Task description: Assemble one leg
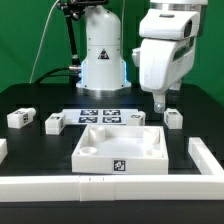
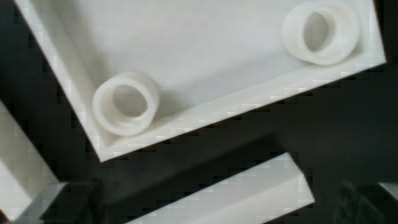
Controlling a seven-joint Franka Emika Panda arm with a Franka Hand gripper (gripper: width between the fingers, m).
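Bench (image 1: pixel 35 140): black, with the parts spread singly so each can be reached on its own.

Arm (image 1: pixel 165 55): leans in from the rear, over the exterior view's right.

Square tray piece (image 1: pixel 120 148): sits centre, hollow side up. The wrist view shows two round corner holes, presumably the seats for legs.

Rails (image 1: pixel 100 186): lie along the front and sides, out of the working area.

Marker board (image 1: pixel 100 115): lies flat behind the tray piece.

End effector (image 1: pixel 160 103): hangs clear of the bench, above the right-hand rail, beside the tray piece, touching nothing. In the wrist view the dark fingers show at either edge with a gap between them, so the jaws stand apart and empty.

One leg rests on the bench near the tray piece's far corner, toward the exterior view's right. Judgement: this is an approach for a pick, with the grasp not yet made.

Other legs (image 1: pixel 53 122): two lie toward the exterior view's left, another on the right near the first leg.
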